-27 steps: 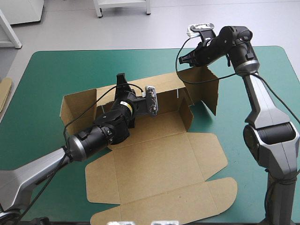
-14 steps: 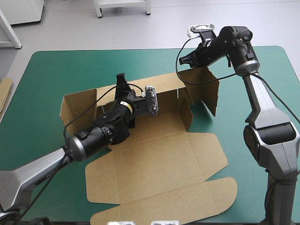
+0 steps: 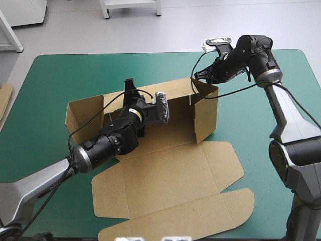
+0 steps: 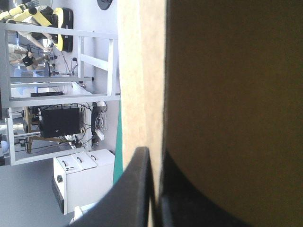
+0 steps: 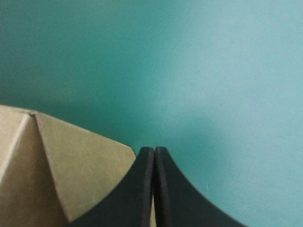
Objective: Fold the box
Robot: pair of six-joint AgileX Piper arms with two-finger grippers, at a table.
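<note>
While my left claw [image 4: 152, 153] pinches the far wall of the box [image 3: 168, 173], all but closed on the board, my right claw [image 5: 153, 151], shut and empty, presses against its upright right end flap; the box sits mid-table [image 3: 50, 80], lid flat.

box [image 3: 165, 170] on table [image 3: 60, 75], left end effector [image 3: 130, 85] on its far wall [image 3: 175, 90]

one brown box [image 3: 170, 134] is counted on one table [image 3: 50, 75] with a teal-green cover; three of its walls [image 3: 206, 115] are seen standing, and one lid [image 3: 170, 175] is seen lying flat; two grippers are counted, the left gripper [image 4: 154, 153] and the right gripper [image 5: 154, 150]; two black fingers [image 5: 137, 189] are shown on each, four in all; one edge of more board [image 3: 5, 98] is seen at the table's left edge
</note>
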